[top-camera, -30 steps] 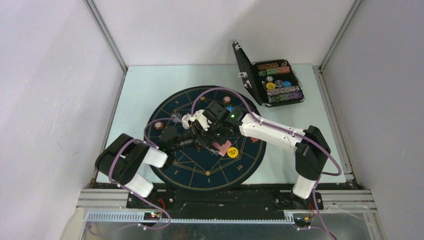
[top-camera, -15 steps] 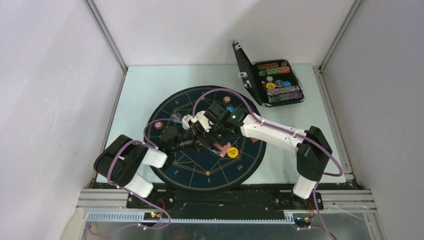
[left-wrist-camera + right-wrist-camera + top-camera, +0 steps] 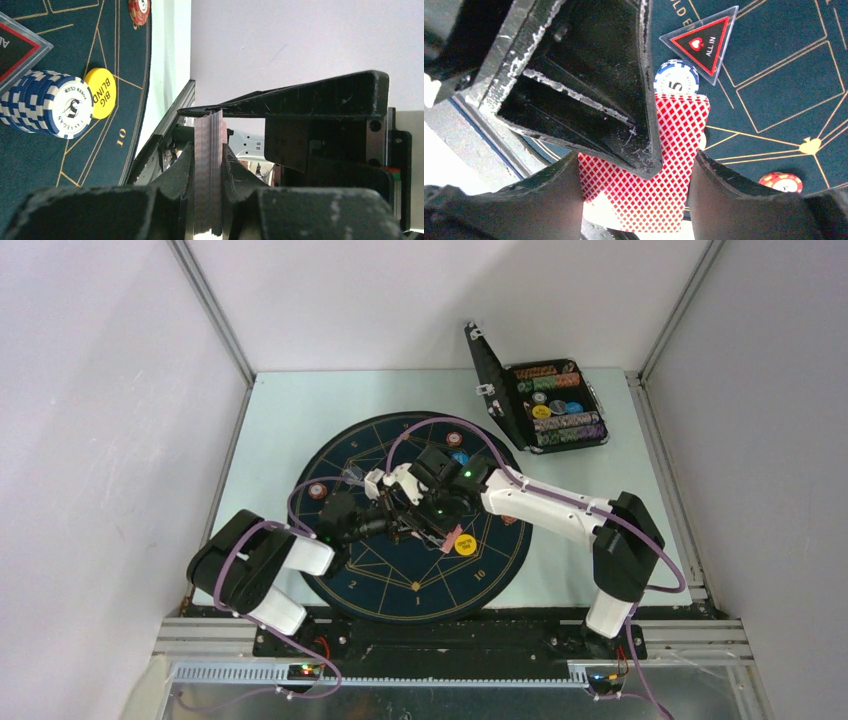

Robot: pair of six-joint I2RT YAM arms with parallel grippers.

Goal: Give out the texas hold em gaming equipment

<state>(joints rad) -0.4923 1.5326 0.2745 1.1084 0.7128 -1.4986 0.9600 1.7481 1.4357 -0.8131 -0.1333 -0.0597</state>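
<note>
The left hand (image 3: 207, 150) is clamped on a deck of red-backed playing cards (image 3: 207, 190), holding it on edge above the round dark-blue mat (image 3: 400, 580), near the mat's middle. The right hand (image 3: 636, 165) meets it there, with one finger on each side of the deck's patterned back. In the left wrist view a right finger (image 3: 300, 95) lies against the deck's outer edge. I cannot tell whether the right hand is actually gripping the cards.

A stack of blue-and-white chips (image 3: 47, 102) stands on the mat, touching a clear triangular "ALL IN" marker (image 3: 701, 42). A yellow "BIG BLIND" disc (image 3: 102, 92) lies flat just beside the stack. Red chips (image 3: 317, 490) sit well apart near the mat's rim.

At the far right corner of the pale green worktop (image 3: 290, 410), the black hinged case (image 3: 545, 405) stands open, with rows of chips inside.
</note>
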